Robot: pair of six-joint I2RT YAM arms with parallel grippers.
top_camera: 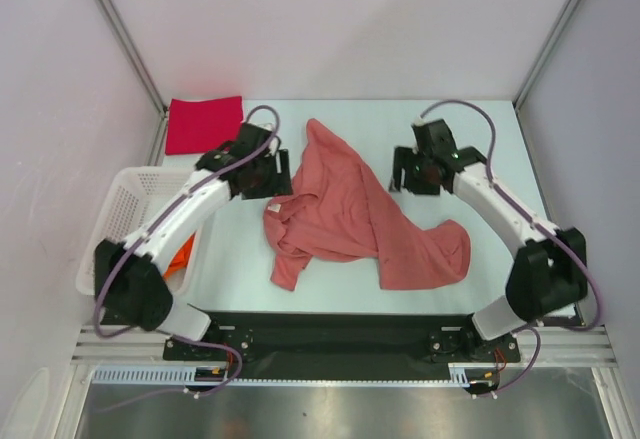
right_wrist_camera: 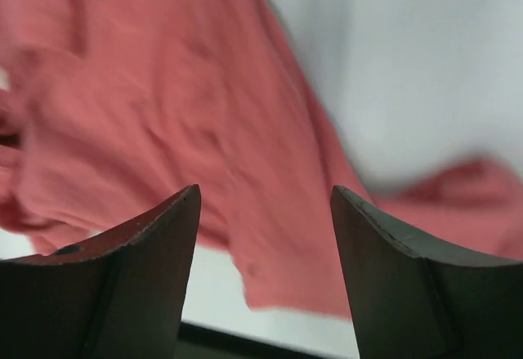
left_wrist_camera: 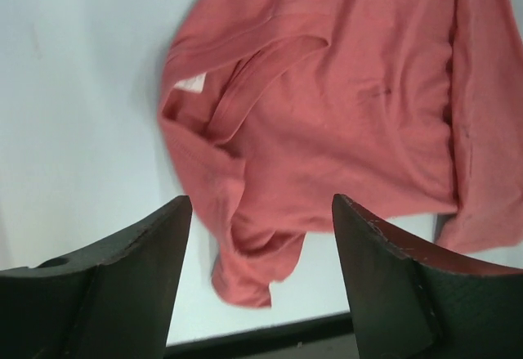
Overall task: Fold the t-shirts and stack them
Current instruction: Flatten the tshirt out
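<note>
Left gripper [top_camera: 272,172]: jaws spread wide, clamped on nothing, hanging over the collar [left_wrist_camera: 253,73] end of the salmon-pink t-shirt [top_camera: 350,224], apart from the cloth in its wrist view. Right gripper [top_camera: 410,171]: likewise parted and empty-handed, poised beside the far right edge of the same tee, with creased pink cloth below it in a blurred wrist view. Placed one to each side, probably so that both can take opposite edges and pull the garment flat. Salmon-pink t-shirt itself: rumpled in the middle of the table [top_camera: 480,139], one corner drawn up toward the far edge, a sleeve trailing toward the near left, another lobe spilling to the near right, white label [left_wrist_camera: 189,85] showing inside the neck. Not yet flat, not yet folded, so likely at the spreading step. Farther out: crimson t-shirt [top_camera: 204,124] lying as a neat flat rectangle at the far left corner, presumably the base of the stack. Orange t-shirt [top_camera: 180,256] only glimpsed in the white mesh basket [top_camera: 125,184] at the left, mostly hidden by the left arm, apparently awaiting its turn.
</note>
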